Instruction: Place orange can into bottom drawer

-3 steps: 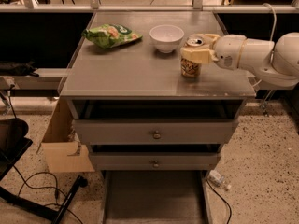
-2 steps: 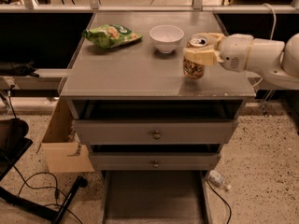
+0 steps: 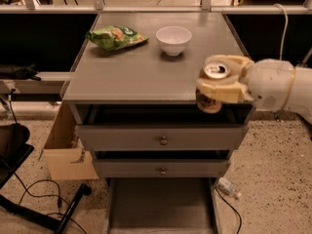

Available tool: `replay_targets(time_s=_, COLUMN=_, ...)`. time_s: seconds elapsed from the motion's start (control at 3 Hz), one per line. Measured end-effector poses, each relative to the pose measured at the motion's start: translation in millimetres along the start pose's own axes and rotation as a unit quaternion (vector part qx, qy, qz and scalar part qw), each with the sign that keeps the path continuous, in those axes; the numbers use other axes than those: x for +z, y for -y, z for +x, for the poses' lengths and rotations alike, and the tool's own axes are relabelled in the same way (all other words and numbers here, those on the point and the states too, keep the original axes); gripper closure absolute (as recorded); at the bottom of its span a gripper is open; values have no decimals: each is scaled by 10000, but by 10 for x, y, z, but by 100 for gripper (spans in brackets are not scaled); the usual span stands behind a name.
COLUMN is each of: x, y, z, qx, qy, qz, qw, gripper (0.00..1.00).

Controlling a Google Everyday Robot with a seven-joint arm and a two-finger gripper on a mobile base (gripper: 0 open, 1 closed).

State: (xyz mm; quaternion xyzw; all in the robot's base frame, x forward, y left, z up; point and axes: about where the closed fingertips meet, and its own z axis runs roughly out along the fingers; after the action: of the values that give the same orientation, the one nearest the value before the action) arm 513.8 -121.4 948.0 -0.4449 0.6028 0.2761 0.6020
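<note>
The orange can (image 3: 210, 103) is upright, with its silver top showing, in the grip of my gripper (image 3: 220, 78). The cream fingers (image 3: 222, 89) are closed around the can. It hangs in the air at the cabinet's front right edge, just above the level of the top. The white arm reaches in from the right. The bottom drawer (image 3: 161, 206) is pulled open below, with a flat grey floor and nothing in it.
A white bowl (image 3: 173, 39) and a green chip bag (image 3: 116, 37) sit on the grey cabinet top (image 3: 141, 72). Two upper drawers with round knobs (image 3: 163, 140) are slightly out. A cardboard box (image 3: 66, 150) stands at the left; a plastic bottle (image 3: 228, 187) and cables lie on the floor.
The gripper has lifted the can off the cabinet top and carried it forward to the front right edge. The camera view has not shifted.
</note>
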Motion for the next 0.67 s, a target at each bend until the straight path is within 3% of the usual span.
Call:
replay_targets(time_s=0.33, x=-352, y=-583, z=423, qx=14, qy=-159, qz=-37, qw=9999, gripper=100)
replay_targets(time_s=0.67, x=-575, y=-894, z=1116, qx=80, qy=-348, qz=22, qw=9994, gripper=100)
